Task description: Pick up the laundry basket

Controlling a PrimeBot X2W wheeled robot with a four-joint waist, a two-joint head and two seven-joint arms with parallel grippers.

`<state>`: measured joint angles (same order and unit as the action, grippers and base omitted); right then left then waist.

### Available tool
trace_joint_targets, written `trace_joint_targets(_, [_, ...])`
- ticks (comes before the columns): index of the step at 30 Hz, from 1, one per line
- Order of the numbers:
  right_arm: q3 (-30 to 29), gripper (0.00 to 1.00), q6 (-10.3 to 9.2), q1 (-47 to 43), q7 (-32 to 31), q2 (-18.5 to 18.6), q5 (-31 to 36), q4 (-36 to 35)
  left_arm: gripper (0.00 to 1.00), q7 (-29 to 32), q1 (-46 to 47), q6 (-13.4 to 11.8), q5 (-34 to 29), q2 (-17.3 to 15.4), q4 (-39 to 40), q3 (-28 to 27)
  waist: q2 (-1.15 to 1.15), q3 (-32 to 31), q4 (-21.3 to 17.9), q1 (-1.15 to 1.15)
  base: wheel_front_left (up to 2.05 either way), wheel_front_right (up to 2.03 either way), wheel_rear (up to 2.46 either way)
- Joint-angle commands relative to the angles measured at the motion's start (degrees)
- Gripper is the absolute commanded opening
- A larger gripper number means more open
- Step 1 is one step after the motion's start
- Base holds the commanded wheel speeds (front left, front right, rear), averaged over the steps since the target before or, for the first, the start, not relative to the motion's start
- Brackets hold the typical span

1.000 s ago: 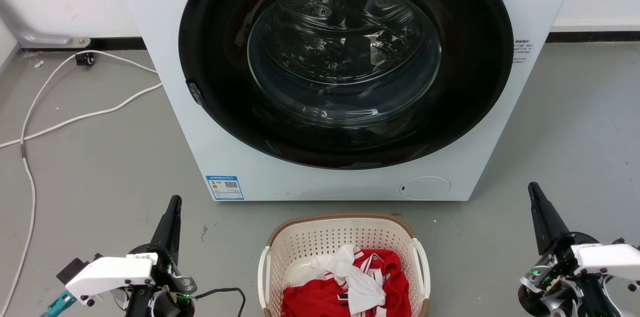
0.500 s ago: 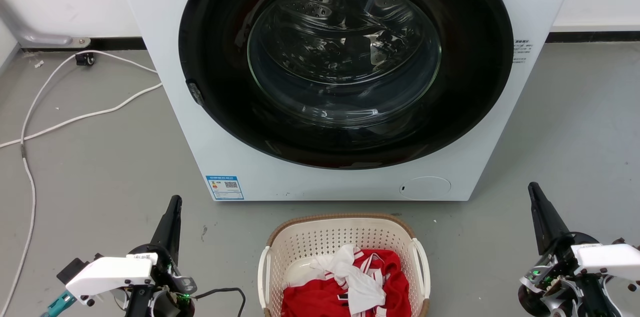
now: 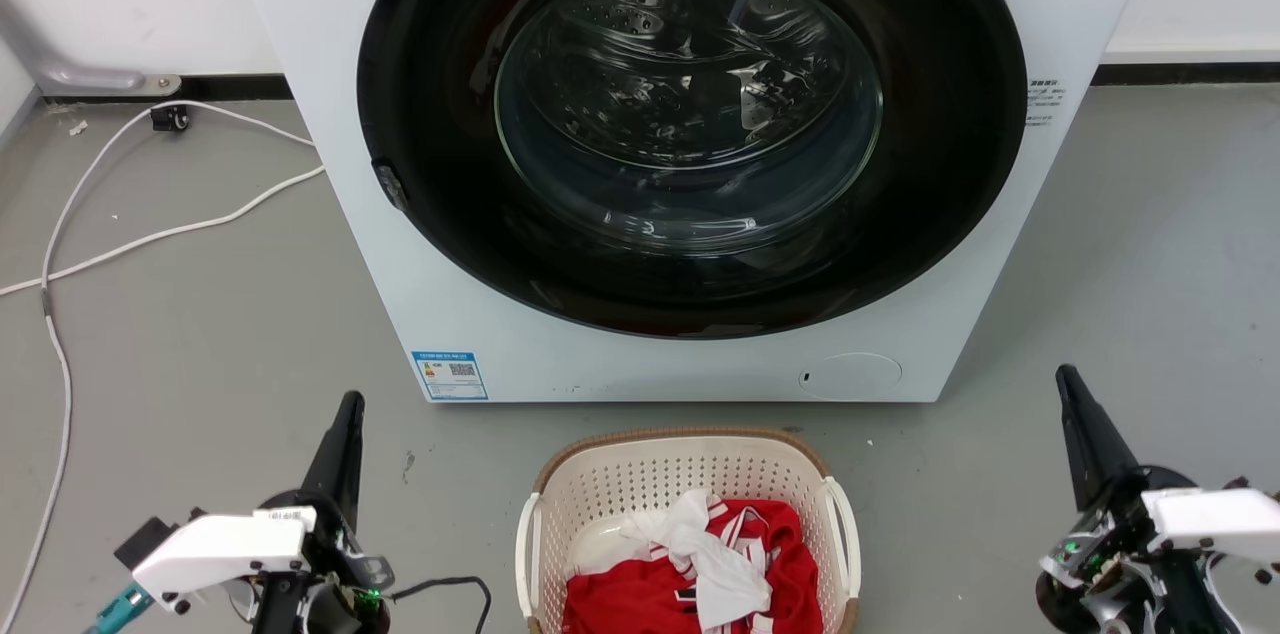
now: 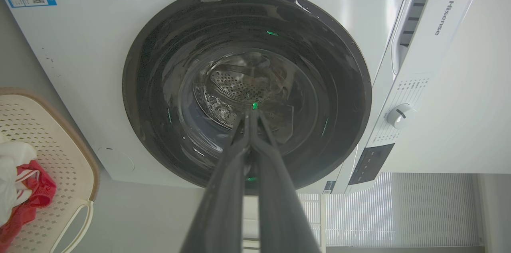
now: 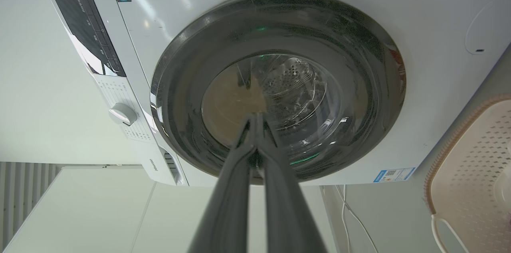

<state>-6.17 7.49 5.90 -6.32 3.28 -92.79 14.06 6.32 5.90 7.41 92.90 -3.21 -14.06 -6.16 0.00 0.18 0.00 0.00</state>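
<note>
The laundry basket [image 3: 650,476] stands on the floor just in front of the washing machine [image 3: 470,314], with red and white clothes [image 3: 660,594] inside. Its near end is cut off, so its long axis cannot be judged. It lies between the two hands, to the right of the left hand [image 3: 350,404] and to the left of the right hand [image 3: 1066,376]; the left looks slightly nearer. A white handle [image 3: 524,539] faces each hand. Both hands are closed, fingers pressed together on nothing. The machine reads "Hisense" [image 4: 439,17]; its blue sticker [image 3: 449,374] is too small to read.
</note>
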Motion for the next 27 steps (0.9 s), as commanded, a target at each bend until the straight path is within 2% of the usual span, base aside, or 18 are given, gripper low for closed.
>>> trace_joint_targets(1, [0.0,1.0,0.0,0.0,0.0,0.0,0.0,0.0,1.0,0.0,0.0,0.0,0.0,0.0,0.0,0.0,0.0,0.0,0.0,0.0,0.0,0.0,0.0])
trace_joint_targets(5, [0.2,1.0,-0.01,-1.5,0.1,-0.2,0.0,1.6,1.0,-0.1,-1.5,-0.1,0.0,0.3,-1.7,0.2,0.0,0.0,0.0,0.0,0.0,0.0,0.0])
trace_joint_targets(18, [2.0,1.0,-0.01,-2.4,3.8,-0.2,2.4,-1.5,1.0,-3.8,-2.5,0.0,-1.9,0.3,1.2,1.5,0.0,0.2,0.0,0.0,0.0,0.0,0.0])
trace_joint_targets(27, [0.9,1.0,-0.01,-2.6,6.1,-0.2,8.7,-2.4,1.0,-6.1,-2.8,0.0,-5.6,0.3,1.1,-0.8,0.0,0.2,0.0,0.0,0.0,0.0,0.0])
